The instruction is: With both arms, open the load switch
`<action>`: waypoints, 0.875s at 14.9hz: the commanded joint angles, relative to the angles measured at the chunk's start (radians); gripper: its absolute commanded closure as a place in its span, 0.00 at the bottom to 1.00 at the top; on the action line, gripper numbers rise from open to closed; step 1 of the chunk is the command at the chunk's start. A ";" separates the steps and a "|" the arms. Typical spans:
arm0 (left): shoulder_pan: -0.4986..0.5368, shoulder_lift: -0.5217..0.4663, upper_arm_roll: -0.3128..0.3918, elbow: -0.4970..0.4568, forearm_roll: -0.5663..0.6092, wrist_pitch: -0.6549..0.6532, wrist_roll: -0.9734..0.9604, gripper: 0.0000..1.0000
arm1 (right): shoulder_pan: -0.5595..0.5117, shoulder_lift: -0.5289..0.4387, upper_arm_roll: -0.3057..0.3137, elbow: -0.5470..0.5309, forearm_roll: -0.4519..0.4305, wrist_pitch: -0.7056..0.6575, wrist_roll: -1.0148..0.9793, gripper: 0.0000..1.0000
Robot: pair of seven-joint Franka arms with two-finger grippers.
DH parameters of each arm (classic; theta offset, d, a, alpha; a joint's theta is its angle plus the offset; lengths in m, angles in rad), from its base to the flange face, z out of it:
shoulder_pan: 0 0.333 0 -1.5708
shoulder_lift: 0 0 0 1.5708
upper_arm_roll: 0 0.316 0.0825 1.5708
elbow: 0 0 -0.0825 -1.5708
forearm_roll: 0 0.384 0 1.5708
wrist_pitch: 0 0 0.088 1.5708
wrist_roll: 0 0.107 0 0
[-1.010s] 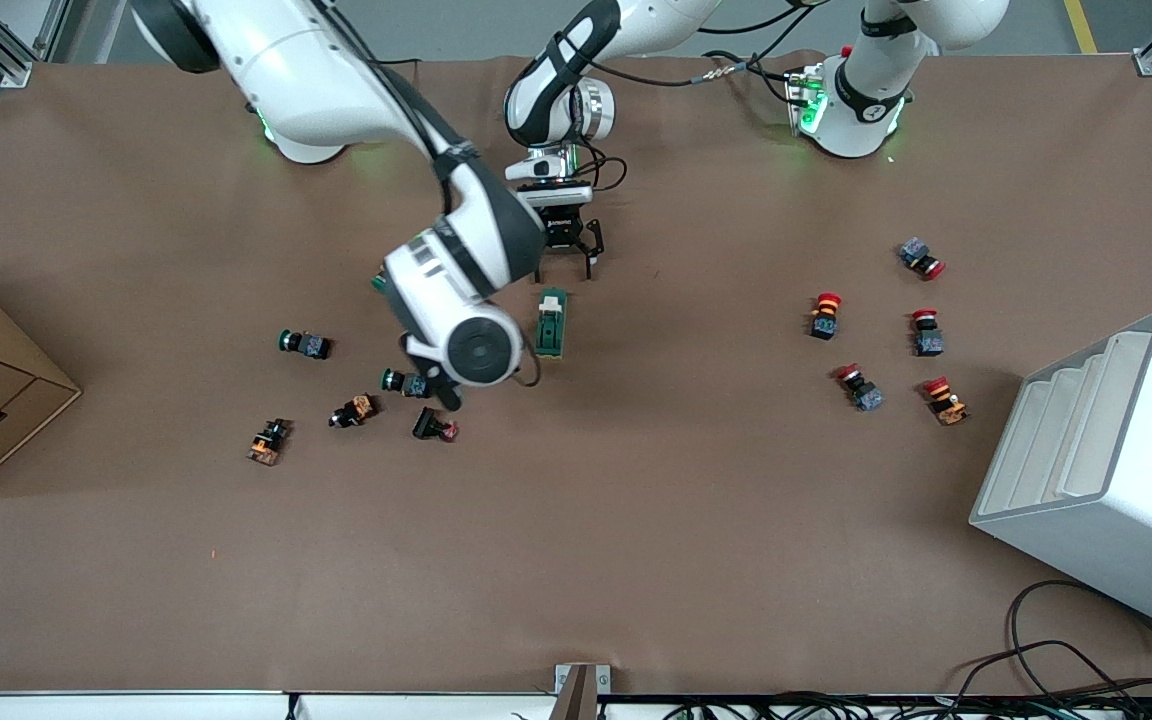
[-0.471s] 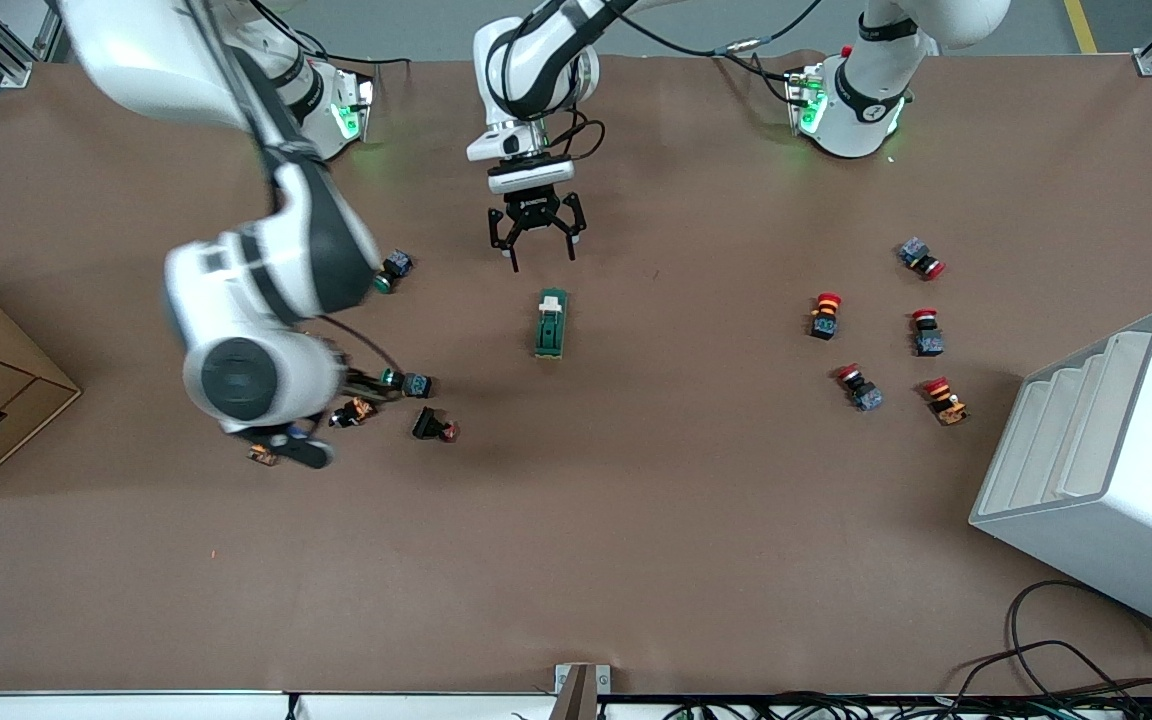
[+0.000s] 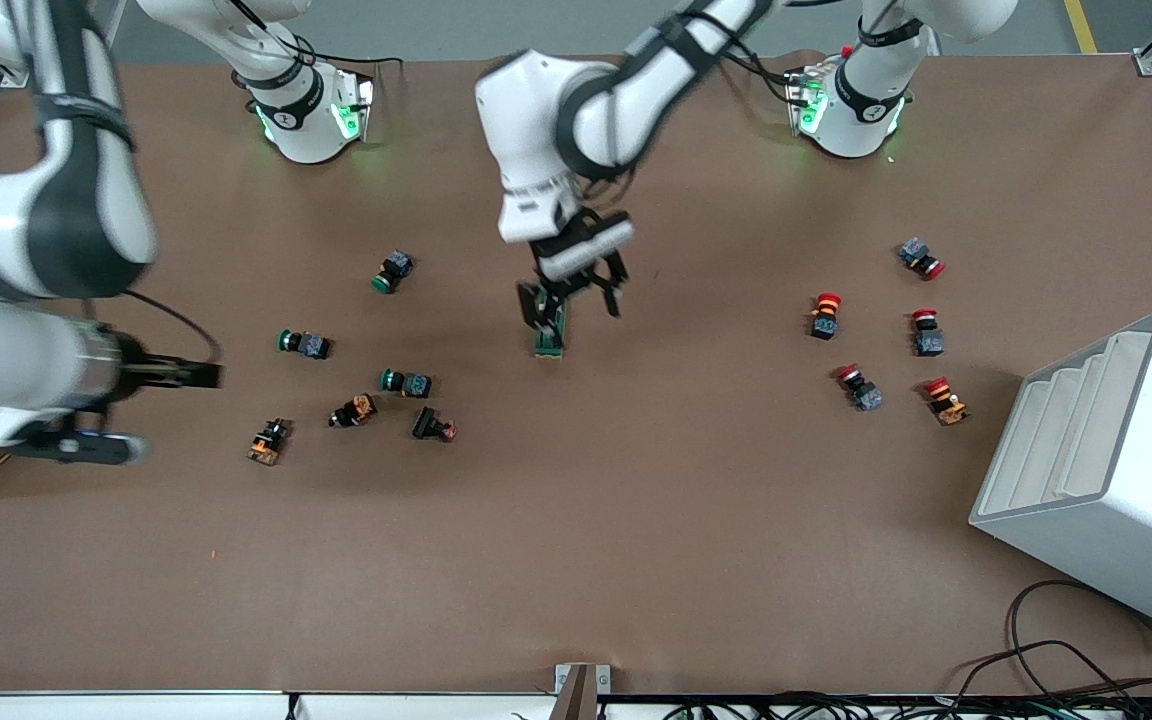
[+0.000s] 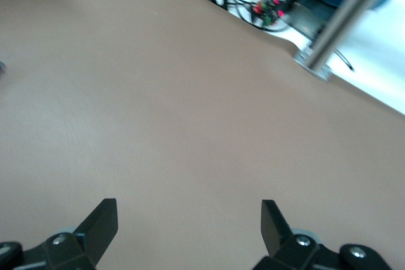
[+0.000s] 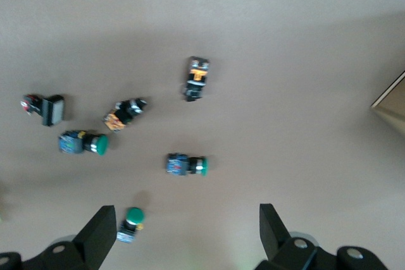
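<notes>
Dark-green load switch (image 3: 550,330) lies mid-table; left gripper (image 3: 572,297), fingers apart, has risen from 12 o'clock of it to hang high, hiding its top end, while right gripper (image 5: 183,235), also spread, has swung away over the push-buttons (image 3: 406,382), so opening looks unstarted.

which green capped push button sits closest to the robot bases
The green push-button by itself, farther from the front camera than the other two green ones.

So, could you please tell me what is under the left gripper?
The load switch lies under the open left gripper; only its green end nearer the front camera shows. The gripper covers the rest. The right arm is moving.
</notes>
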 commanded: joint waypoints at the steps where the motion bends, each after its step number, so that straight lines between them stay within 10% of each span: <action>1: 0.124 -0.074 -0.006 0.046 -0.200 -0.004 0.226 0.00 | -0.090 -0.061 0.028 -0.029 -0.020 0.002 -0.135 0.00; 13: 0.598 -0.295 -0.017 0.134 -0.648 -0.201 1.193 0.00 | -0.150 -0.094 0.026 0.032 -0.034 -0.090 -0.252 0.00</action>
